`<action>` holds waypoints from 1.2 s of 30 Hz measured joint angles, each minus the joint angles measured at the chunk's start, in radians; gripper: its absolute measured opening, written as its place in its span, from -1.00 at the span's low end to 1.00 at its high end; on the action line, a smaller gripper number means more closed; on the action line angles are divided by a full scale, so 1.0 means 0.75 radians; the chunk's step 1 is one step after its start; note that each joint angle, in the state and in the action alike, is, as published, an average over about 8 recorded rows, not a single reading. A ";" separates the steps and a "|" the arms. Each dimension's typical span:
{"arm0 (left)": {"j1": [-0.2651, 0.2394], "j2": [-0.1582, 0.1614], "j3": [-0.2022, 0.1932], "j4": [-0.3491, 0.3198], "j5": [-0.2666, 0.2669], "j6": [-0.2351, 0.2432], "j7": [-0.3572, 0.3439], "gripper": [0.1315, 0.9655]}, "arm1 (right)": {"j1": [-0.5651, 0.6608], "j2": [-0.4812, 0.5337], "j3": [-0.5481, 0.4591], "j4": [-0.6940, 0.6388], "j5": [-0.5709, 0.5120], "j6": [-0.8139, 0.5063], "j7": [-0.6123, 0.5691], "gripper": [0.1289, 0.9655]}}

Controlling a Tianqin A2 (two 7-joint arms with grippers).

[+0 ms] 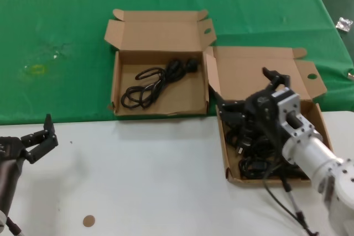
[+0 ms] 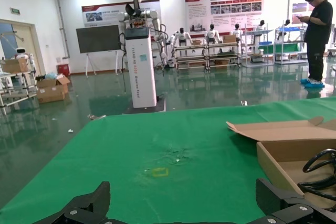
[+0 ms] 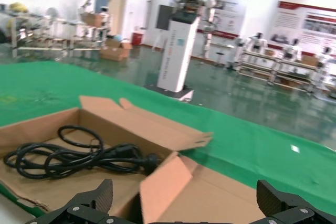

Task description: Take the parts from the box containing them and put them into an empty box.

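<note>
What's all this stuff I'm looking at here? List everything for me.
Left box: one, brown cardboard, lid open, on the green cloth.
Cord: one loose bundle, black, inside the left box.
Right box: one, brown cardboard, lid open, half on the cloth, half on the white table.
Cords: a tangled pile, black, in the right box.
Cloth: one, green, over the far table.
Table: one, white, nearest the robot.
Disc: one, small, brown, on the white table.
Left claw: open, idle at the table's near left.
Right claw: open, over the right box.
</note>
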 joint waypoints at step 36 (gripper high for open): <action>0.000 0.000 0.000 0.000 0.000 0.000 0.000 1.00 | -0.313 0.026 0.108 0.320 0.099 0.210 0.136 1.00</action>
